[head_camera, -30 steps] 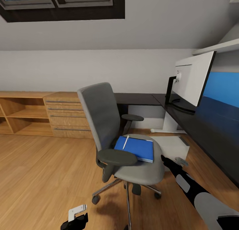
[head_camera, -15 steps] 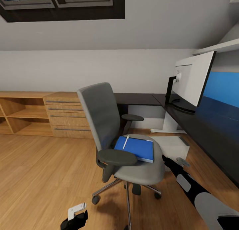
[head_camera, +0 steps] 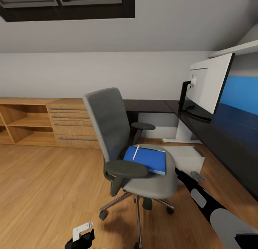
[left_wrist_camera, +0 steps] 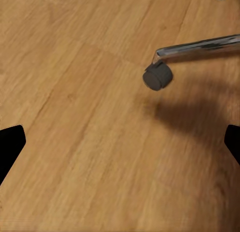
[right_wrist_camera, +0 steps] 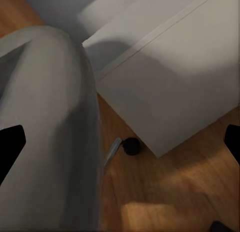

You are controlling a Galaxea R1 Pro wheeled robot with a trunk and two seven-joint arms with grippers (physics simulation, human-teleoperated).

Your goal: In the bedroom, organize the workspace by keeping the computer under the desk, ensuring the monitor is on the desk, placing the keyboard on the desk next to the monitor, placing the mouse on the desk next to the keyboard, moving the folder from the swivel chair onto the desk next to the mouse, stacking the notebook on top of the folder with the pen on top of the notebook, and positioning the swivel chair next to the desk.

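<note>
Head view, folder (head_camera: 147,160) on swivel chair (head_camera: 122,141), right fingers (head_camera: 178,172) beside seat

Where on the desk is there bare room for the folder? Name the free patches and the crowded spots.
Free: the black desk top between the monitor stand and the near edge, along the blue back panel. Crowded: the monitor's stand, and the swivel chair seat holding the folder and pen.

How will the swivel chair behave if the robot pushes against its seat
The swivel chair will likely roll easily: its chrome base rides on castors over smooth wooden floor. The seat may also swivel, so the blue folder lying loose on it could slide.
</note>
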